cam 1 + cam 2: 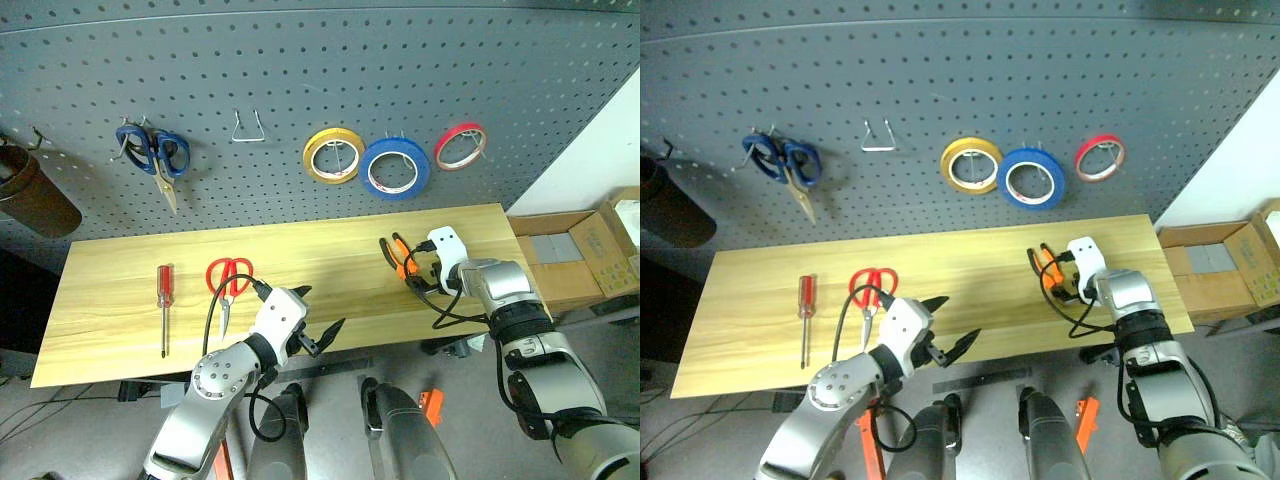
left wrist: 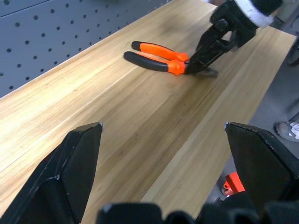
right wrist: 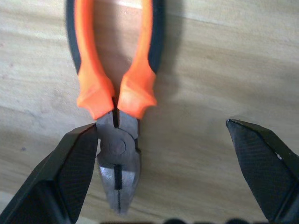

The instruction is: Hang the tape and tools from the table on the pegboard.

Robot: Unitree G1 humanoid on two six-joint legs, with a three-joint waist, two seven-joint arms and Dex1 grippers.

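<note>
While both grippers gape empty, the right gripper (image 3: 163, 168) hangs over the pliers (image 3: 114, 93).

the blue tape (image 1: 396, 168), a wide-banded roll with a white inner core, hangs on the dark grey pegboard (image 1: 330, 60), between a yellow roll and a thin red one. on the table (image 1: 300, 270) of light yellowish planks lie the three tools. the pliers (image 1: 398, 255), with orange-and-black handles and grey metal head, lie flat near the table's right end, handles toward the pegboard. the red-handled scissors (image 1: 228, 280) lie flat left of centre, blades closed and pointing to the near edge. the slim red-handled screwdriver (image 1: 164, 305) lies just left of them, tip toward the near edge.
</note>
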